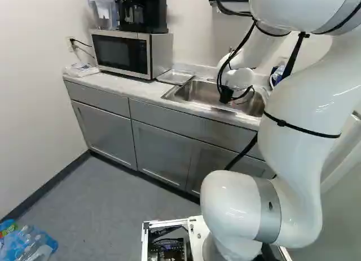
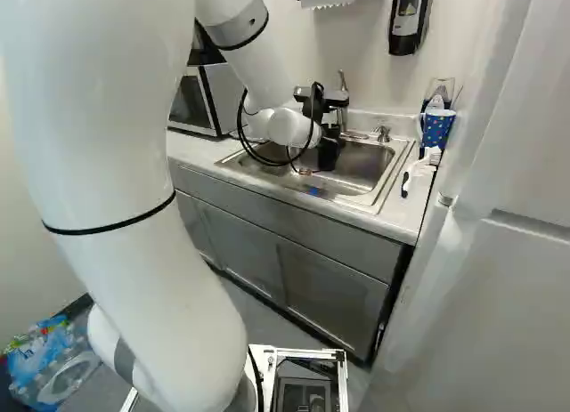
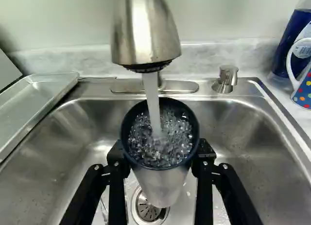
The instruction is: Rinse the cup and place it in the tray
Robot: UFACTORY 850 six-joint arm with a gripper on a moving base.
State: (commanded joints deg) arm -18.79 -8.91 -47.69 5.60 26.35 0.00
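Bottles: a pack (image 1: 28, 244) on the floor, at the foot of the left base view.
Microwave: on the counter (image 1: 121, 87), a coffee maker (image 1: 144, 12) on top of it.
Tray: shallow metal (image 3: 36, 101), flat on the counter between microwave (image 1: 119, 52) and sink (image 3: 243, 106), right up by the sink's rim.
Gripper: over the sink at the end of the arm (image 2: 263, 69), its black fingers (image 3: 115, 174) closed on the cup from two sides.
Cup: metal with a dark lip (image 3: 160, 186), mouth up, held between the fingers above the drain (image 3: 146, 209), under the faucet; it is in neither the tray nor the sink's bottom.
Water: a steady stream (image 3: 152, 98) falling from the faucet into the cup, churning and bubbling inside.
Faucet: metal head (image 3: 145, 30) above the cup's mouth, water running.
Pump: short and metal (image 3: 226, 78), on the sink's back ledge, right of the faucet.
Brush: white and black (image 2: 420, 169), on the counter right of the sink.
Mug: blue with coloured dots (image 2: 436, 129), near the brush, a blue container (image 3: 291, 40) just beside it.
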